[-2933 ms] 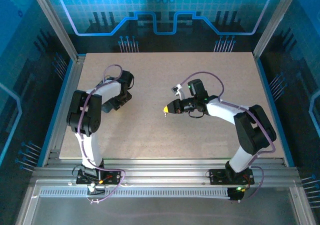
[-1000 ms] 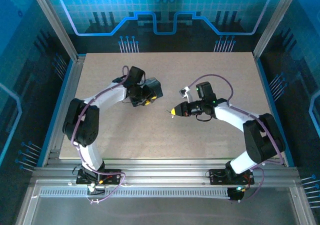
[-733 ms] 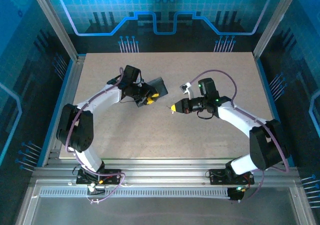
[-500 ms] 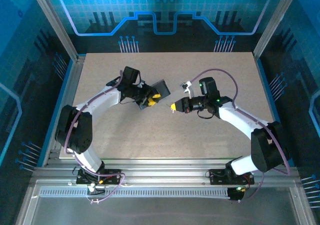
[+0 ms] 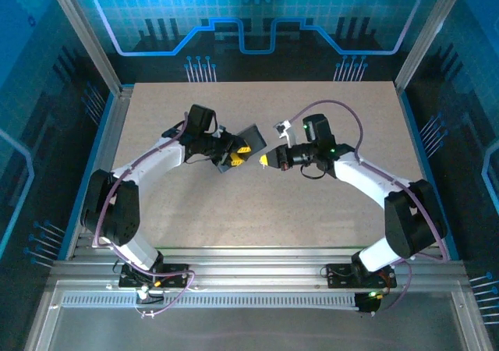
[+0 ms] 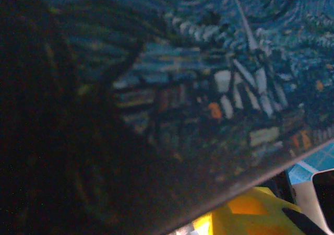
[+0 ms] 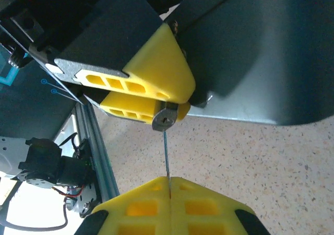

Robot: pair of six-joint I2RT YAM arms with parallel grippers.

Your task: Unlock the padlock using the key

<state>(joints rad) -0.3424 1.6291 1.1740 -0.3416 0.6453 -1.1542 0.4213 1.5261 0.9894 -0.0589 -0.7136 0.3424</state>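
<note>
Padlock (image 7: 165, 119) sits clenched in my left claw (image 5: 239, 154), presented end-on so the key (image 7: 166, 159) pinched in my right claw (image 7: 169, 187) can enter straight.

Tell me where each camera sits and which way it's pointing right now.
Top: above and behind the bases, looking down on the table; both arms, left end effector and right end effector show.
Left wrist: close against the tin's painted face; one yellow finger shows.
Right wrist: looks along the key at the padlock; own fingers at bottom.
Top and left wrist share the tin.
</note>
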